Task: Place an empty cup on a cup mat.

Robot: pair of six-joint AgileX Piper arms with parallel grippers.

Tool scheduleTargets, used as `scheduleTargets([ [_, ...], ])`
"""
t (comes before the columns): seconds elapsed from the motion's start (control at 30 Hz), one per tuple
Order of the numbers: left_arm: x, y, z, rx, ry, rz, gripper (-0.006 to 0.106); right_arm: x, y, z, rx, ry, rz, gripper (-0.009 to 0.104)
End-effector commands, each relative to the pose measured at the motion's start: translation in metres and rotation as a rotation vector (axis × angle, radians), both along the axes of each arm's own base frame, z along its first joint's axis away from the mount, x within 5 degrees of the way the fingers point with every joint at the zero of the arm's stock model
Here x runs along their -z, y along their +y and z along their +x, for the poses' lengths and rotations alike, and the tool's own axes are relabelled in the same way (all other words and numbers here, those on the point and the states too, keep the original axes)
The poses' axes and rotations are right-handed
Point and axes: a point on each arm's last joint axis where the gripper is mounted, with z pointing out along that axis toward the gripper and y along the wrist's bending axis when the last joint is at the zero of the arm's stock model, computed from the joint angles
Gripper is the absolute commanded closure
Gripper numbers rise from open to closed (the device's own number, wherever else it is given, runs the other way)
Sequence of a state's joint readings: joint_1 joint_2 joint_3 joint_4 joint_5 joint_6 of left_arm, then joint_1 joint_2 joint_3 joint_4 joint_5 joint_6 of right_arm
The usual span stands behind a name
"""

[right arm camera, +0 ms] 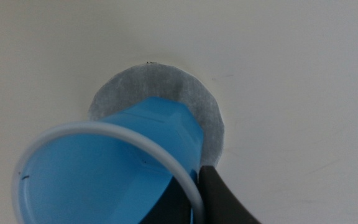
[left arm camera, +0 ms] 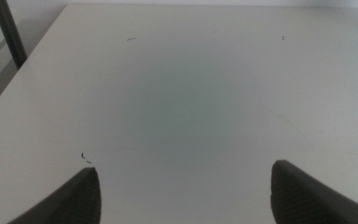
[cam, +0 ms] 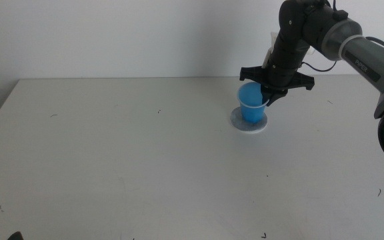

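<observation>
The bright blue cup [cam: 251, 107] with its pale rim sits low over the speckled grey cup mat [cam: 262, 125] toward the table's back, right of centre. In the right wrist view the empty cup [right arm camera: 110, 168] covers part of the cup mat [right arm camera: 160, 84]. I cannot tell whether its base touches the mat. My right gripper [cam: 267, 97] comes down from above. It is shut on the cup's wall on the right side, one jaw inside the rim and one outside [right arm camera: 197, 183]. My left gripper [left arm camera: 185, 186] waits open over bare table, away from both.
The white table [cam: 112, 147] carries only small dark specks. A dark post [left arm camera: 8, 34] stands beyond the table's edge in the left wrist view. The right arm [cam: 352, 47] reaches in from the far right, above the table.
</observation>
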State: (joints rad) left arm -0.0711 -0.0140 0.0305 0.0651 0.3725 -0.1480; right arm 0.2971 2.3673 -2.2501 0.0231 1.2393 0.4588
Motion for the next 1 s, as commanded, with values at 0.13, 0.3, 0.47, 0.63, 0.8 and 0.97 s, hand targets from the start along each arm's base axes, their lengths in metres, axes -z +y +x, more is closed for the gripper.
scheduleTargets([
  [0.13,-0.008,0.0,0.001,0.0,-0.076,-0.015,-0.005,-0.042,-0.004,-0.007,-0.05,-0.081,0.015,0.095],
  [0.3,-0.008,0.0,0.001,0.0,-0.076,-0.015,-0.005,-0.034,0.001,-0.006,-0.095,-0.058,0.045,0.095],
  [0.47,-0.008,0.0,0.001,0.0,-0.076,-0.015,-0.005,-0.033,0.0,-0.005,-0.097,-0.063,0.025,0.095],
  [0.63,-0.008,0.0,0.001,0.0,-0.076,-0.015,-0.005,-0.033,-0.001,-0.004,-0.108,-0.072,0.01,0.095],
  [0.8,-0.008,0.0,0.001,0.0,-0.076,-0.015,-0.005,-0.033,-0.001,-0.004,-0.122,-0.08,0.007,0.083],
  [0.97,-0.008,0.0,0.001,0.0,-0.076,-0.015,-0.005,-0.04,-0.002,-0.005,-0.121,-0.1,0.01,0.06],
])
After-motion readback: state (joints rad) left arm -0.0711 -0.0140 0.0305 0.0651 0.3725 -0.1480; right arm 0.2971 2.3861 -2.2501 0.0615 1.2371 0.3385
